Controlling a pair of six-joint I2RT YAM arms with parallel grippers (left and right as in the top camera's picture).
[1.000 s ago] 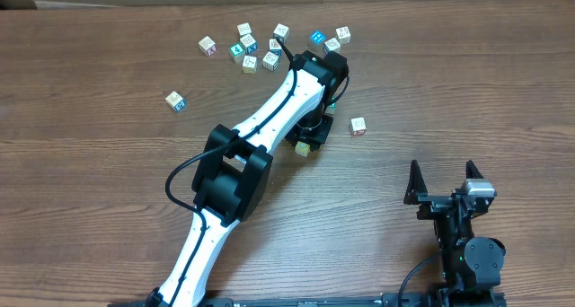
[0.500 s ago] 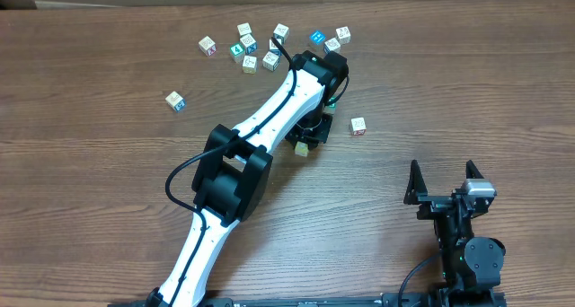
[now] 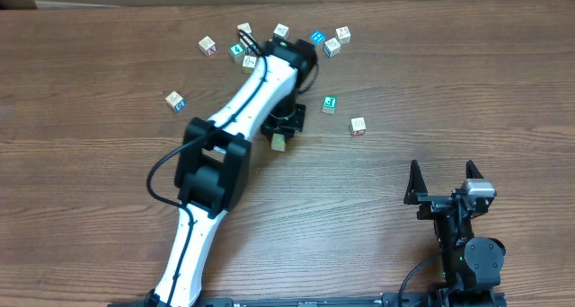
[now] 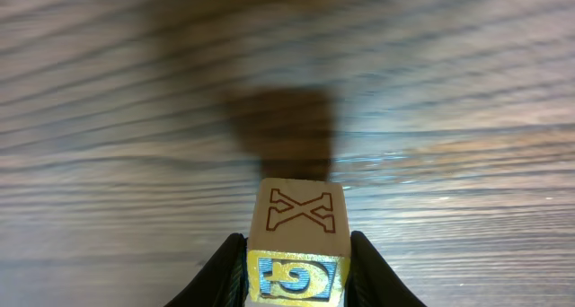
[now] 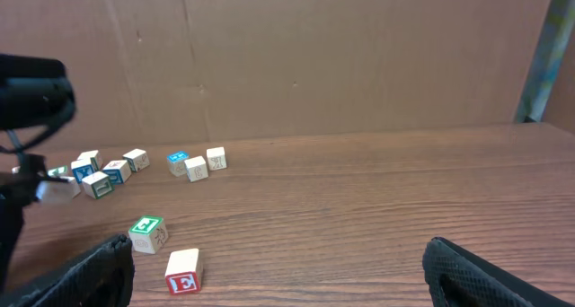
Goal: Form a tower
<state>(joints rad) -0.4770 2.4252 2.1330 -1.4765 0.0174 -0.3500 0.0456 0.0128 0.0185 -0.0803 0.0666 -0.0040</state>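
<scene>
No tower yet: no cube sits on another anywhere in view. Your left gripper is clamped on X cube, apparently lifted off table, mid-table. Green cube and red-letter cube to its right, apart. Main scatter at far edge, one stray on left. Right gripper spread wide, empty, parked at near edge. Judgement: first pick only. You have base placement and all stacking left.

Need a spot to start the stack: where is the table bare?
Bare wood lies between the red-lettered cube and the right end effector, and left of the left arm, toward the robot from the lone cube. The far-edge cluster is crowded.
</scene>
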